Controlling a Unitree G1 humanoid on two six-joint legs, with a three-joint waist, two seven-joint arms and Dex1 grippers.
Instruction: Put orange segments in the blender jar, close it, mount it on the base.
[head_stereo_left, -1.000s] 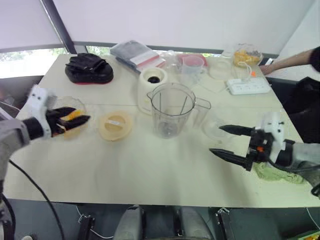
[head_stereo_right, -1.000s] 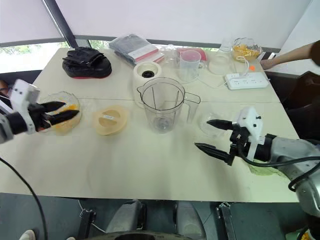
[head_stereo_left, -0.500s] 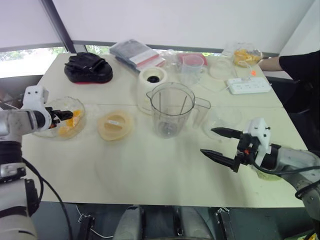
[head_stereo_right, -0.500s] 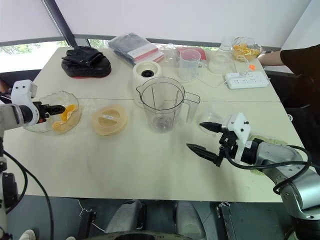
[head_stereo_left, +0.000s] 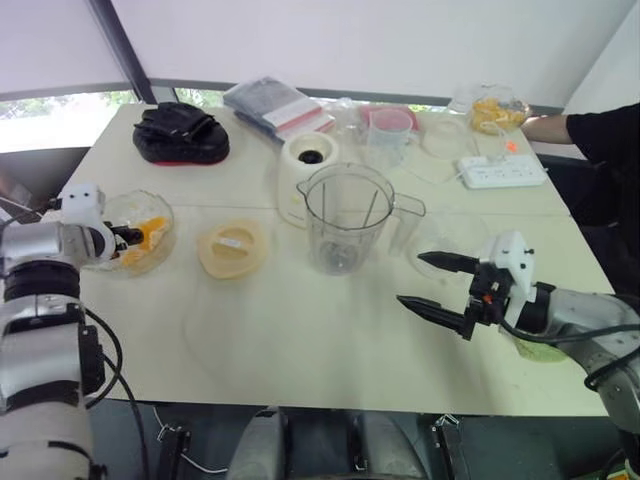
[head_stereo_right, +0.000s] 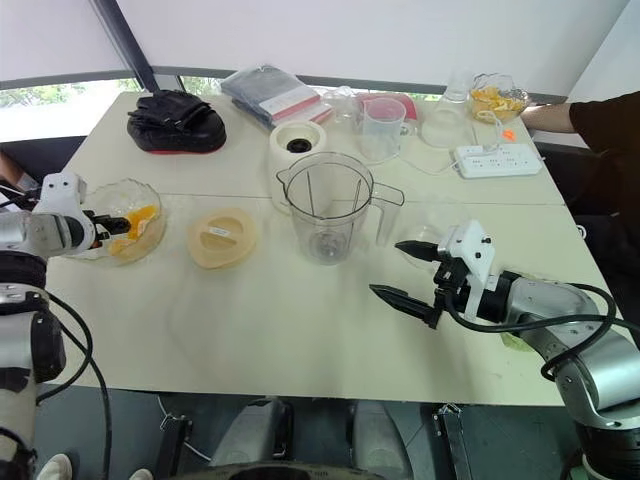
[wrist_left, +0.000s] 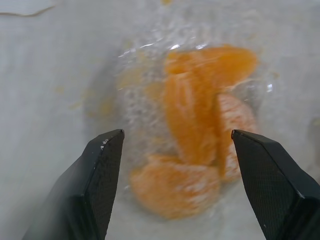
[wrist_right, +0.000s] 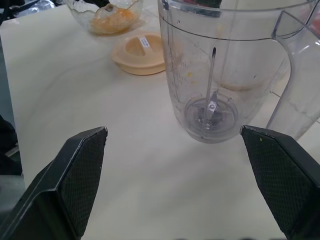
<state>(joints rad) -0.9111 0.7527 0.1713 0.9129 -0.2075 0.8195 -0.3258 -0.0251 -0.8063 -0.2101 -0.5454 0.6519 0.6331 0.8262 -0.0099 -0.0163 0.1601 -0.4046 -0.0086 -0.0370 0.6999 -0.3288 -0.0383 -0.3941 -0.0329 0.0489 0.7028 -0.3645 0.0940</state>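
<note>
Segments (wrist_left: 200, 130) in bowl (head_stereo_left: 160, 215), left claw (wrist_left: 175, 150) released over them | right claw (wrist_right: 175, 145) released, facing jar (wrist_right: 220, 75), blade seen | lid (head_stereo_left: 232, 249) between bowl and jar

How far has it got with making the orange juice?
Nothing finished yet: the blender jar stands empty on the table, its yellow lid beside it, the base behind. The left gripper hangs open over the orange segments in their bowl. Loading, closing and mounting remain.

Left gripper (head_stereo_right: 100, 222) reaching into bowl (head_stereo_right: 95, 200) of orange segments (head_stereo_right: 135, 222); right gripper (head_stereo_right: 408, 272) spread wide, near empty blender jar (head_stereo_right: 325, 206).
</note>
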